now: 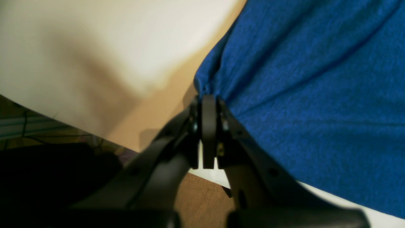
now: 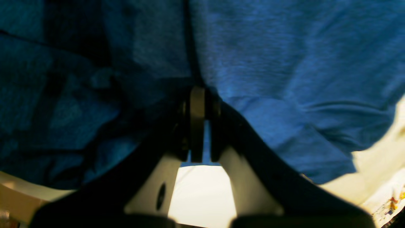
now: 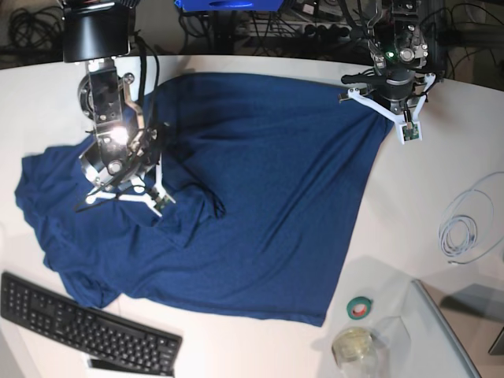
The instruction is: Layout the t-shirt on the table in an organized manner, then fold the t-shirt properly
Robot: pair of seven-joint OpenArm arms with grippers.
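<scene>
Left wrist view: our left gripper (image 1: 208, 101) has its fingers pressed together on a corner of the t-shirt (image 1: 316, 95), cloth bunching at the tips, white table (image 1: 95, 47) beside it.

Right wrist view: right gripper (image 2: 198, 91) fingers closed w/ shirt fabric gathered round them; we judge it's pinching a fold.

Base view: the shirt sprawls across the table's middle, rumpled on the side nearest the keyboard (image 3: 83, 323), one corner pulled taut to the far edge. Soft, light, limp stuff, we reckon; best taken at hems or corners, since mid-panel grabs just bunch it.
</scene>
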